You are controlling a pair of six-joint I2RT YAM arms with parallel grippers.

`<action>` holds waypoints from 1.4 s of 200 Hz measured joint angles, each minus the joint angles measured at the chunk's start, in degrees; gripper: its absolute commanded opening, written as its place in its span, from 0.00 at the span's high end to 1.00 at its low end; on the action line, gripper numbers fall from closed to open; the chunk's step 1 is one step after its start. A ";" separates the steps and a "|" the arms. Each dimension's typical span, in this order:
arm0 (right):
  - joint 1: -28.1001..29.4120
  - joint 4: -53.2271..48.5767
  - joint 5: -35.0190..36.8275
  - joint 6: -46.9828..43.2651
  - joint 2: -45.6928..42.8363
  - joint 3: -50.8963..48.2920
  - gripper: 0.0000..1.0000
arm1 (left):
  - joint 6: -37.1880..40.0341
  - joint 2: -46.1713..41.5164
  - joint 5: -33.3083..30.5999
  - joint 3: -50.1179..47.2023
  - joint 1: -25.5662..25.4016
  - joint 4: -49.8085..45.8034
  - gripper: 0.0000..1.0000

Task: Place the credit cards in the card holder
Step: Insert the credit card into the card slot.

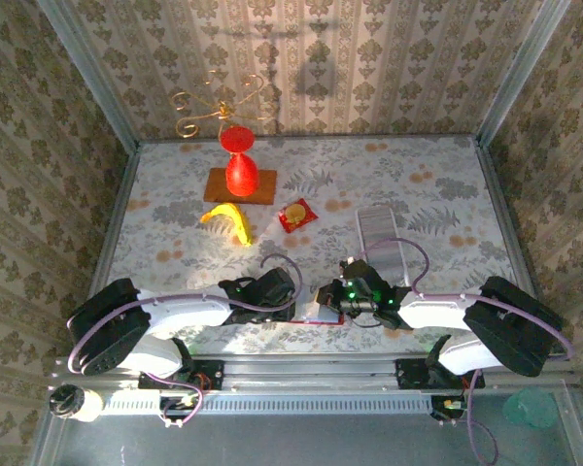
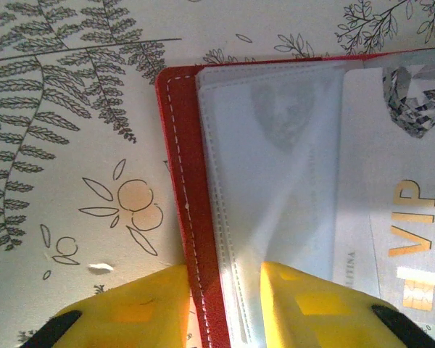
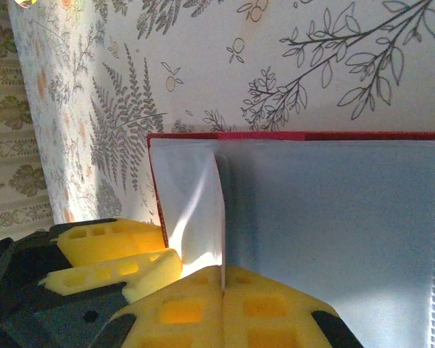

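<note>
The card holder point(image 2: 185, 181) lies open between the two arms near the table's front edge, a red cover with clear sleeves inside. Its red edge shows too point(image 3: 275, 135) point(image 1: 316, 320). My left gripper point(image 2: 225, 272) point(image 1: 290, 289) is closing across the cover's edge and the sleeves, one finger on each side. A VIP credit card point(image 2: 399, 217) lies flat at the sleeves' right end. My right gripper point(image 3: 223, 272) point(image 1: 330, 294) is shut on a thin pale sleeve leaf standing on edge. A long pale grey tray lies on the table behind the right arm.
A red vase point(image 1: 239, 165) stands on a brown board point(image 1: 240, 189) at the back, with a gold wire ornament point(image 1: 219, 105) behind it. A banana point(image 1: 228, 221) and a red sachet point(image 1: 296, 215) lie mid-table. Papered walls close three sides.
</note>
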 measured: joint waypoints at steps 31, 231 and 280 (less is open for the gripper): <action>0.00 -0.55 0.00 0.04 0.00 0.00 0.87 | -0.39 0.00 0.00 -0.02 0.00 0.09 0.71; 0.17 -12.15 -1.29 -6.84 3.69 6.64 0.73 | -1.03 -0.11 0.02 -0.46 -0.39 1.22 0.73; 0.70 -14.43 -1.29 -8.22 5.64 9.11 0.74 | -1.03 -0.11 0.02 -0.46 -0.39 1.22 0.74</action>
